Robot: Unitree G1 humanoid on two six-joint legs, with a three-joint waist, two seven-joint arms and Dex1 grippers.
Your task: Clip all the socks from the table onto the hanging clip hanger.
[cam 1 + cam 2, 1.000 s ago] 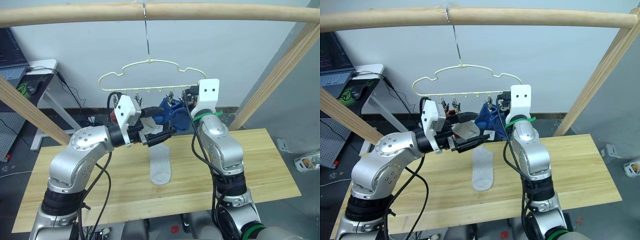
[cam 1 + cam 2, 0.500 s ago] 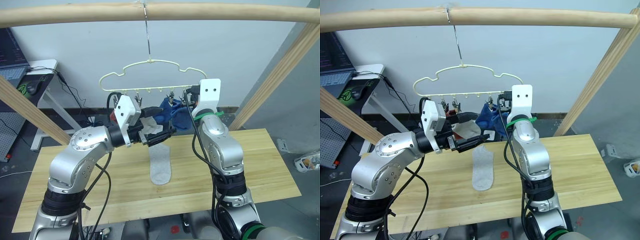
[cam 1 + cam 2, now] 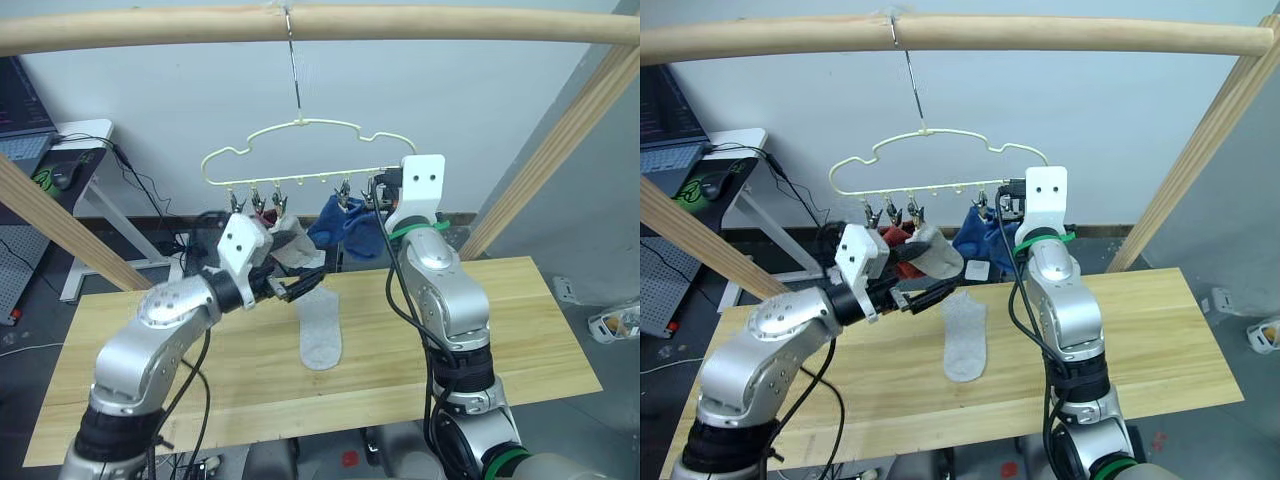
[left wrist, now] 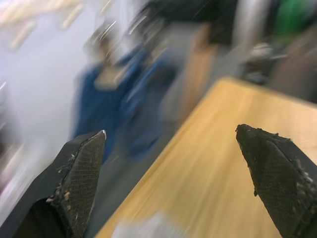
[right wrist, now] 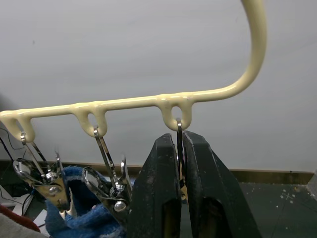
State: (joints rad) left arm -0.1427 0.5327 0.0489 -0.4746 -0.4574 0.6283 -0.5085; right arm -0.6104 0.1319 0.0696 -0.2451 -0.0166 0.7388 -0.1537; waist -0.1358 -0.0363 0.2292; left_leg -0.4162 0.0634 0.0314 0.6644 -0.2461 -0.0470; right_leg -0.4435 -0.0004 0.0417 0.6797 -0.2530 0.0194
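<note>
Lying flat mid-table [image 3: 480, 330], last grey sock [image 3: 321, 335]: light, limp knit, pinch at cuff. Left gripper [image 4: 181, 163] jaws released, empty. Right gripper [image 5: 179, 163] jaws clenched on end clip [image 5: 179, 131] of clip hanger [image 3: 300, 128].

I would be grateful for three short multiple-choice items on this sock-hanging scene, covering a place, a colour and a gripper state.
1. Where is the light grey sock that has yet to be hung?
A. flat on the table
B. draped over the top pole
C. on the floor

2. What colour are the socks hanging nearest the right gripper?
A. yellow
B. blue
C. green

3. How is the left gripper?
A. shut on a sock
B. shut on a clip
C. open

Answers: 1 A, it lies flat on the planks; 2 B, blue fabric hangs below the clip hanger; 3 C, the left wrist view has its fingers wide apart.
</note>
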